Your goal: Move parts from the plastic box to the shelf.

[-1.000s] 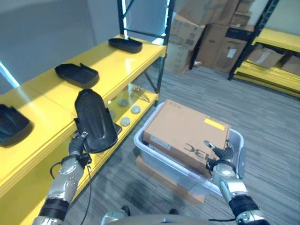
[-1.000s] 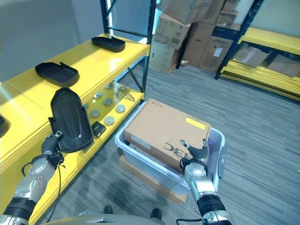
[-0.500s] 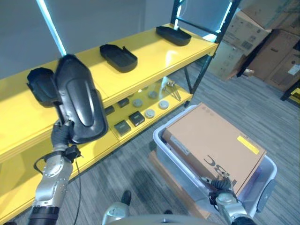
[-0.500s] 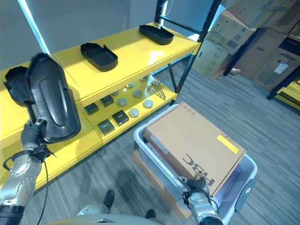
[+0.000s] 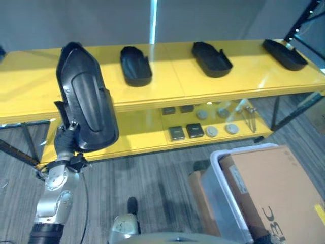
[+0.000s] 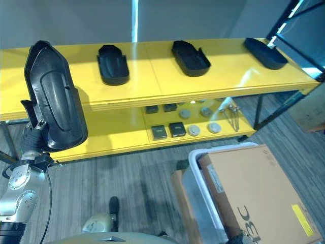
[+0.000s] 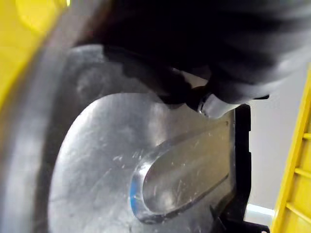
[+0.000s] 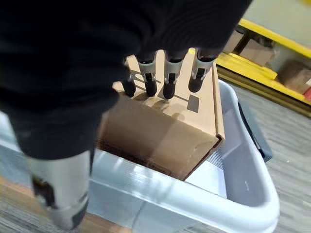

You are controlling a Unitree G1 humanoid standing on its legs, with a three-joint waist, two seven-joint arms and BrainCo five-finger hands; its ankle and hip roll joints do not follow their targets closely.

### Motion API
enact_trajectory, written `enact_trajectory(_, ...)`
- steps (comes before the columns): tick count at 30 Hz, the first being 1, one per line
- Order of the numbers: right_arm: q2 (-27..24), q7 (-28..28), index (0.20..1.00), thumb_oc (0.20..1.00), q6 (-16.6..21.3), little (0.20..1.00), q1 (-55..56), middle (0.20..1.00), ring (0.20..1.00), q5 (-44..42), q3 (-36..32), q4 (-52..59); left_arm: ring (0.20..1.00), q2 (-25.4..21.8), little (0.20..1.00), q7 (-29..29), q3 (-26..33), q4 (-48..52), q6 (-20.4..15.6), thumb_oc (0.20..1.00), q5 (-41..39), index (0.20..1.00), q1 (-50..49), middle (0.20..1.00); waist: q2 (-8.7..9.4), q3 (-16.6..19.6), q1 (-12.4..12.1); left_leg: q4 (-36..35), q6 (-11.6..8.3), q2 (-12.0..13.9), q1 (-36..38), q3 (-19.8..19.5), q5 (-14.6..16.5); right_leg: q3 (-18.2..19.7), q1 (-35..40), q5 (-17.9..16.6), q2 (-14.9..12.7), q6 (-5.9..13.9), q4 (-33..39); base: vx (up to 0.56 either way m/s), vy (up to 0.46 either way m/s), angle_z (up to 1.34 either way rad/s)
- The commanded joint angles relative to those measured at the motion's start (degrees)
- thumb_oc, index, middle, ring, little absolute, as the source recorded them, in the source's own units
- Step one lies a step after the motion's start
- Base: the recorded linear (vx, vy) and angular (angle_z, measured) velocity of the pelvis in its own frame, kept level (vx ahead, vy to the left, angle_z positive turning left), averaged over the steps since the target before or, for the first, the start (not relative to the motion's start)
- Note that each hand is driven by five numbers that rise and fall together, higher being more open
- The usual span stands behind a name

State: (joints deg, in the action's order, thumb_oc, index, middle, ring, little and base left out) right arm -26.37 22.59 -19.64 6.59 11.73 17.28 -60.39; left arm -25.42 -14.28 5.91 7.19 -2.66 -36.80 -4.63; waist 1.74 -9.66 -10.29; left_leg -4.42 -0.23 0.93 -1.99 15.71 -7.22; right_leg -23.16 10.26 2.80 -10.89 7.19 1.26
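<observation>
My left hand (image 5: pixel 66 144) is shut on a large black plastic part (image 5: pixel 85 101) and holds it upright in front of the left end of the yellow shelf (image 5: pixel 177 84). Up close, the part's glossy hollow side (image 7: pixel 146 160) shows in the left wrist view. Three similar black parts (image 5: pixel 135 65) (image 5: pixel 211 58) (image 5: pixel 284 53) lie on the shelf's top level. The grey plastic box (image 5: pixel 217 189) stands on the floor at lower right with a brown cardboard carton (image 5: pixel 277 195) in it. My right hand (image 8: pixel 167 77) hovers open, fingers straight, over that carton (image 8: pixel 160 121).
The shelf's lower level (image 5: pixel 137 137) carries small black blocks (image 5: pixel 186 131) and grey discs (image 5: pixel 219 129). A flat piece of cardboard (image 5: pixel 196 181) lies under the box. Grey carpet (image 5: pixel 152 183) lies between me and the shelf.
The camera has swung left to face the shelf, so the box slid to the lower right. My left hand still holds the black part upright, level with the shelf's top.
</observation>
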Motion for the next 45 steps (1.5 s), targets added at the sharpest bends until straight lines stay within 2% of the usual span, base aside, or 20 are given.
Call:
enact_trajectory(1, 7.0, -6.9, 1.0, 1.0, 3.0, 1.0, 0.3, 1.0, 1.0, 1.7, 4.2, -0.3, 0.2, -1.8, 0.2, 0.5, 3.1, 3.0, -6.1, 0.2, 2.6, 0.2, 2.9, 0.2, -2.74, 2.6, -0.5, -0.3, -2.49, 2.0, 1.3, -3.1, 5.6, -2.1, -4.0, 1.2, 3.6, 0.0, -2.6, 0.2, 0.409, 0.08)
enact_trajectory(5, 7.9, -6.7, 1.0, 1.0, 3.9, 1.0, 0.5, 1.0, 1.0, 3.5, 4.4, -0.6, 0.2, -2.8, 0.2, 1.5, 3.4, 2.6, -6.3, 0.2, 3.6, 0.2, 2.5, 0.2, -2.96, 3.2, -1.2, -0.4, 0.13, -0.9, 2.8, -5.4, 7.6, -0.5, -5.3, 2.7, 1.0, 1.36, -8.2, 0.12, 0.293, 0.1)
enact_trajectory(7, 8.0, -6.1, 1.0, 1.0, 3.7, 1.0, 0.4, 1.0, 1.0, 2.5, 4.4, -0.3, 0.2, -3.5, 0.2, 2.2, 2.5, 1.5, -6.7, 0.2, 3.0, 0.2, 3.7, 0.2, -3.29, 2.6, -0.5, -0.2, 2.41, -2.5, 3.1, -5.8, 8.2, 1.6, -8.6, 1.8, -1.6, 3.08, -17.5, 0.04, 0.237, 0.15)
enact_trajectory(8, 8.0, -6.0, 1.0, 1.0, 3.8, 1.0, 0.3, 1.0, 1.0, 2.4, 4.4, -0.3, 0.2, -3.5, 0.2, 2.2, 2.3, 1.3, -6.8, 0.2, 3.0, 0.2, 3.9, 0.2, -3.19, 2.5, -0.4, -0.2, 2.76, -2.9, 3.0, -5.8, 8.3, 2.0, -9.4, 1.9, -2.2, 3.42, -19.0, 0.02, 0.259, 0.05)
enact_trajectory(10, 8.0, -6.0, 1.0, 1.0, 4.2, 1.0, 0.2, 1.0, 1.0, 2.2, 4.1, -0.1, 0.2, -3.9, 0.2, 1.5, 1.0, 0.5, -7.6, 0.2, 3.3, 0.2, 5.2, 0.2, -3.56, 1.4, 0.5, 0.7, 4.3, -4.2, 3.0, -6.4, 9.4, 4.6, -13.7, -0.2, -4.0, 3.93, -28.5, 0.01, 0.211, 0.28)
enact_trajectory(11, 7.7, -7.2, 1.0, 1.0, 4.5, 1.0, 0.2, 1.0, 1.0, 4.1, 3.7, -0.1, 0.2, -4.6, 0.2, -0.3, 0.0, -0.2, -7.8, 0.2, 3.1, 0.2, 6.3, 0.2, -3.82, -0.1, 2.2, 1.1, 5.5, -5.6, 3.7, -7.7, 10.5, 9.2, -19.0, -2.0, -2.6, 4.13, -36.2, 0.03, 0.142, 0.54)
enact_trajectory(12, 7.7, -7.4, 1.0, 1.0, 4.9, 1.0, 0.2, 1.0, 1.0, 4.6, 3.7, -0.4, 0.2, -5.0, 0.2, -0.9, -0.3, -0.4, -7.9, 0.2, 2.9, 0.2, 6.7, 0.2, -3.75, -0.5, 2.9, 1.1, 5.5, -5.9, 4.0, -8.2, 10.8, 10.2, -20.4, -2.6, -0.9, 4.32, -36.2, -0.02, 0.093, 0.4)
enact_trajectory(14, 7.7, -7.8, 1.0, 1.0, 5.5, 1.0, 0.0, 1.0, 1.0, 5.0, 3.9, -1.2, 0.2, -5.3, 0.2, -1.7, -0.9, -0.7, -8.0, 0.2, 2.7, 0.2, 7.3, 0.2, -3.81, -1.2, 3.7, 1.4, 5.39, -5.7, 3.7, -8.1, 10.2, 10.3, -22.4, -4.4, 1.6, 3.5, -34.3, -0.02, -0.061, 0.26)
enact_trajectory(15, 7.7, -8.2, 1.0, 1.0, 6.7, 1.0, -0.3, 1.0, 1.0, 5.3, 4.1, -2.5, 0.2, -5.5, 0.2, -2.7, -1.6, -0.6, -8.0, 0.2, 2.9, 0.2, 7.9, 0.2, -3.21, -1.9, 4.7, 1.4, 4.97, -6.2, 4.5, -9.3, 10.6, 10.5, -23.0, -5.2, 4.4, 3.81, -29.2, 0.09, -0.101, 0.4)
enact_trajectory(17, 8.0, -8.3, 1.0, 1.0, 7.7, 1.0, -0.5, 1.0, 1.0, 5.4, 4.2, -3.9, 0.2, -4.5, 0.2, -3.8, -2.7, 1.0, -7.0, 0.2, 4.3, 0.2, 8.1, 0.2, -2.04, -2.4, 5.8, 2.2, 4.25, -7.0, 5.5, -11.1, 11.6, 10.8, -21.9, -6.5, 7.5, 3.3, -17.2, 0.17, -0.159, 0.44)
enact_trajectory(18, 8.4, -8.3, 1.0, 1.0, 7.4, 1.0, -0.1, 1.0, 1.0, 5.7, 4.6, -4.0, 0.2, -3.8, 0.2, -3.9, -3.5, 1.2, -7.7, 0.2, 4.7, 0.2, 7.4, 0.2, -1.58, -2.5, 6.5, 3.8, 4.51, -7.4, 5.3, -12.5, 12.3, 12.6, -22.2, -8.0, 8.3, 3.35, -15.4, 0.27, -0.155, 0.69)
enact_trajectory(25, 7.6, -8.1, 1.0, 1.0, 6.5, 1.0, -2.0, 1.0, 1.0, 3.2, 4.4, -5.9, 0.2, -1.6, 0.2, -3.5, -4.6, 3.4, -4.3, 0.2, 3.7, 0.2, 6.8, 0.2, -1.07, 0.9, 4.5, 2.1, 2.16, -6.5, 5.2, -11.2, 10.4, 10.7, -13.0, -6.1, 9.2, 0.61, -0.9, 0.16, -0.082, 0.36)
enact_trajectory(29, 7.3, -8.0, 1.0, 1.0, 5.9, 1.0, -2.2, 1.0, 1.0, 6.5, 3.7, -5.6, 0.2, -1.0, 0.2, -4.9, -5.0, 3.4, -4.1, 0.2, 2.9, 0.2, 7.1, 0.2, -0.73, 1.9, 4.8, 4.3, 1.44, -5.8, 3.7, -8.6, 10.9, 11.0, -10.6, -5.6, 9.3, 0.22, 1.7, 0.09, -0.046, 0.05)
enact_trajectory(31, 7.1, -3.2, 1.0, 1.0, 2.5, 1.0, -1.9, 1.0, 1.0, 9.2, 3.1, -6.0, 0.2, -0.5, 0.2, -4.5, -5.0, 3.2, -4.4, 0.2, 3.0, 0.2, 6.7, 0.2, -0.3, 1.7, 4.9, 8.7, 0.94, -5.3, 2.1, -6.3, 12.3, 10.6, -9.1, -5.3, 8.8, -0.23, 2.5, 0.11, -0.072, -0.09)
enact_trajectory(33, 6.2, -3.4, 1.0, 1.0, -0.8, 1.0, -2.2, 1.0, 1.0, 12.8, 2.8, -5.6, 0.2, -0.5, 0.2, -4.6, -5.4, 3.3, -4.6, 0.2, 3.0, 0.2, 6.7, 0.2, -0.06, 1.4, 5.0, 11.6, 0.57, -5.1, 1.0, -5.4, 13.0, 10.4, -8.4, -5.4, 8.5, -0.44, 2.9, 0.05, -0.046, -0.09)
enact_trajectory(34, 5.2, -4.2, 1.0, 1.0, -3.5, 1.0, -2.2, 1.0, 1.0, 15.6, 2.6, -5.5, 0.2, -0.5, 0.2, -4.7, -5.8, 3.4, -4.8, 0.2, 2.7, 0.2, 6.6, 0.2, 0.23, 1.1, 5.3, 13.8, 0.24, -4.1, 0.0, -4.1, 13.4, 10.1, -8.2, -5.4, 8.1, -0.54, 2.8, 0.03, -0.031, -0.08)
enact_trajectory(37, 3.1, -3.7, 1.0, 1.0, -6.8, 1.0, -1.8, 1.0, 1.0, 20.2, 2.3, -6.7, 0.2, -0.8, 0.2, -3.9, -6.5, 2.8, -4.7, 0.2, 2.0, 0.2, 7.2, 0.2, 0.32, 0.5, 6.2, 16.9, -1.69, 0.6, -1.3, -2.8, 12.8, 9.8, -6.8, -4.7, 8.1, -0.77, 2.9, 0.1, 0.016, 0.12)
enact_trajectory(39, 2.5, -5.2, 1.0, 1.0, -8.6, 1.0, -0.8, 1.0, 1.0, 22.0, 2.1, -7.0, 0.2, -1.0, 0.2, -3.8, -6.4, 2.7, -5.1, 0.2, 1.8, 0.2, 7.2, 0.2, 0.26, 0.6, 7.0, 13.4, -2.21, 2.8, 0.3, -2.7, 11.7, 9.7, -7.0, -4.5, 7.9, -0.71, 2.5, 0.08, 0.121, 0.23)
enact_trajectory(41, 2.3, -4.8, 1.0, 1.0, -8.8, 1.0, 0.4, 1.0, 1.0, 20.8, 1.4, -7.6, 0.2, -1.0, 0.2, -3.9, -5.9, 2.8, -4.9, 0.2, 1.7, 0.2, 7.0, 0.2, 0.3, 0.9, 7.4, 7.9, -3.04, 5.0, 1.9, -2.7, 7.9, 9.5, -7.5, -4.6, 7.7, -1.16, 2.3, 0.03, 0.136, 0.14)
enact_trajectory(45, 1.4, -5.2, 1.0, 1.0, -6.4, 1.0, 1.5, 1.0, 1.0, 18.7, -0.3, -8.3, 0.2, -1.1, 0.2, -3.3, -5.1, 2.6, -5.2, 0.2, 1.3, 0.2, 6.6, 0.2, -0.32, 1.2, 7.7, 0.9, -5.72, 9.4, 3.3, -3.6, 1.5, 9.4, -7.3, -3.8, 7.2, -1.32, 1.5, 0.04, 0.231, 0.07)
